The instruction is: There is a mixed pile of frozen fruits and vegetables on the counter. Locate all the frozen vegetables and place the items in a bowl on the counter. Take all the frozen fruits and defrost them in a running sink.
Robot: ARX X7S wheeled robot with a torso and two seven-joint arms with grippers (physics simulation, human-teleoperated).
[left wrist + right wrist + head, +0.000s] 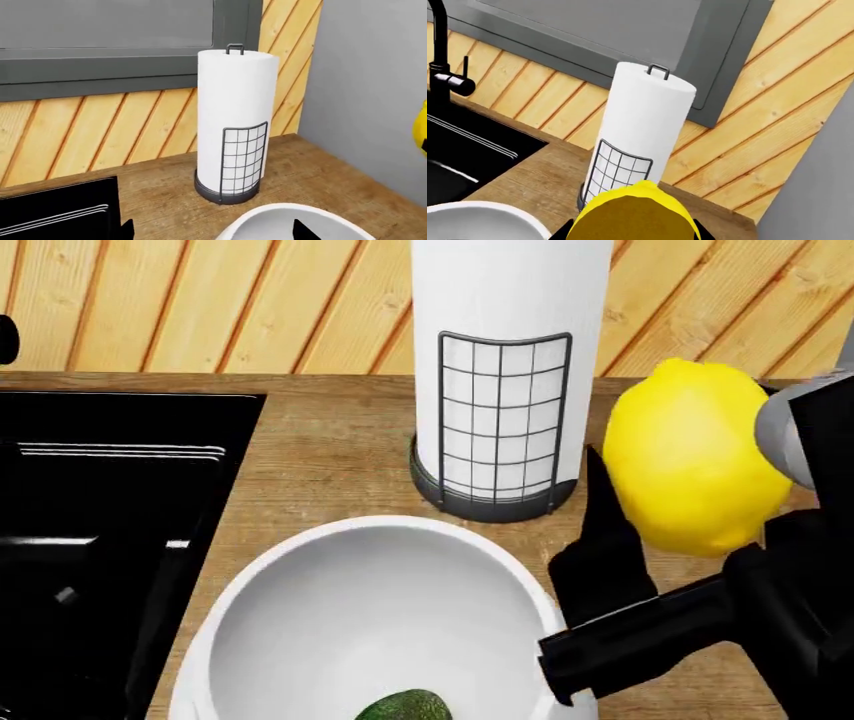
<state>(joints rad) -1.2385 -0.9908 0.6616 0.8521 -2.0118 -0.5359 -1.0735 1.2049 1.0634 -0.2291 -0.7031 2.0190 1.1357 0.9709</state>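
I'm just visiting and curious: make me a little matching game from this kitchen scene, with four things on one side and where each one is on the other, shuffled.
Things:
1. lemon
2. dark green vegetable
3. paper roll
4. sink

Places:
A. inside the white bowl
B. recessed in the counter beside the bowl
C. standing in a black wire holder by the plank wall
D. held up in the right gripper

Pairs: 1-D, 2-A, 3-C, 4-B
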